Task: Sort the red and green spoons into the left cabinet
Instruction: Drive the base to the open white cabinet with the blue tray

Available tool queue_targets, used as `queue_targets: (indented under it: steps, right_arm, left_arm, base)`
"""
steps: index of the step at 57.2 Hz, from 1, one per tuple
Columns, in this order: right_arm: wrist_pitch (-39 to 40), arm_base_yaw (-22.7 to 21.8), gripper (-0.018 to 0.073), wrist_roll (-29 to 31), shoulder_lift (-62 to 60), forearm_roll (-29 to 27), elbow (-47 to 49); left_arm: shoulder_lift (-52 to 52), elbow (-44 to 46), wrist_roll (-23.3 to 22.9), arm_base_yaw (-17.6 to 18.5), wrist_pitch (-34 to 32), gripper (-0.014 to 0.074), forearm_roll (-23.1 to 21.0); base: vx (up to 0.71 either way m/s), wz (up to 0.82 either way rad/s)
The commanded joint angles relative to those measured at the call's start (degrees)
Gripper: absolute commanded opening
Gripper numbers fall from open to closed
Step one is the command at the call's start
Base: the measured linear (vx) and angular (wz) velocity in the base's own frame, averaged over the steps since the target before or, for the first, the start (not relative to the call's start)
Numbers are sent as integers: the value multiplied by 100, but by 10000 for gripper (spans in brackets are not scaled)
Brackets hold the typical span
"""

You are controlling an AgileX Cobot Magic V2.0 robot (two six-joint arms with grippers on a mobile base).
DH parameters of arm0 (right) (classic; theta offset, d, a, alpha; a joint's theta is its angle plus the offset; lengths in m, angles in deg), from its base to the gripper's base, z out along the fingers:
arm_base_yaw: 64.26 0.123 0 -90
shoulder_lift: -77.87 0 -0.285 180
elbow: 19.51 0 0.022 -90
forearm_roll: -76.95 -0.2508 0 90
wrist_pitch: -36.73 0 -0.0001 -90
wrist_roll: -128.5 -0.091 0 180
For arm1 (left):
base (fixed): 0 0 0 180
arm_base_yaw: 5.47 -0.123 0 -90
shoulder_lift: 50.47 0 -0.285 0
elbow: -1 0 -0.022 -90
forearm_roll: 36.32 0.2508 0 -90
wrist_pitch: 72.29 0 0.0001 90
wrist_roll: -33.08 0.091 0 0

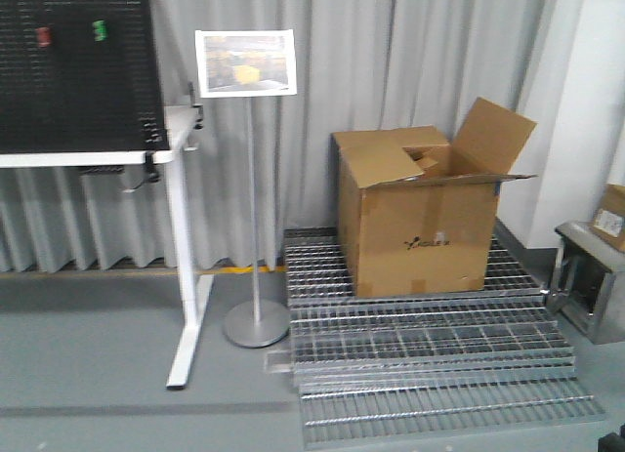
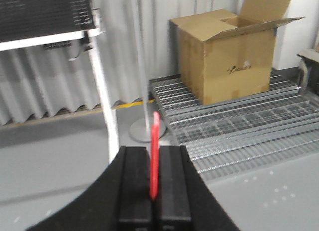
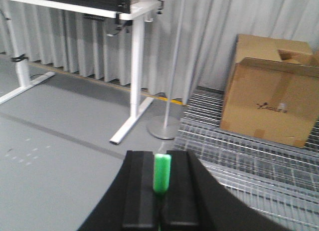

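Note:
In the left wrist view my left gripper (image 2: 155,156) is shut on the red spoon (image 2: 155,153), whose thin handle sticks up out of the jaws. In the right wrist view my right gripper (image 3: 162,163) is shut on the green spoon (image 3: 161,172), of which only a short green end shows between the fingers. Both grippers hang above the grey floor. The pale grey cabinet is out of view. Neither gripper shows in the front view.
A white-legged desk (image 1: 182,276) with a black pegboard (image 1: 78,66) stands at the left. A sign stand (image 1: 251,227) is beside it. An open cardboard box (image 1: 420,213) sits on metal gratings (image 1: 430,364) at the right. A small cardboard box on a metal stand (image 1: 586,281) is at far right.

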Motion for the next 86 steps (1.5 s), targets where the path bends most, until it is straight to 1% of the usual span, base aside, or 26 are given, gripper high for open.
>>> queue_targets:
  steps: [1,42,72,86]
  right_arm:
    - [443,-7,-3,13,33,-24,175]
    - [443,-7,-3,13,33,-24,175]
    - [443,-7,-3,13,33,-24,175]
    - [443,-7,-3,13,33,-24,175]
  left_arm:
    - [-57,136,-3,30,-459,-6,-52]
    - [-57,136,-2,30,-456,-6,-52]
    - [-57,136,-2,30,-456,-6,-52]
    - [-57,136,-2,30,-456,-6,-52]
  base:
    - [56,-35]
    - [47,-37]
    - [30,-70]
    - [18,-51]
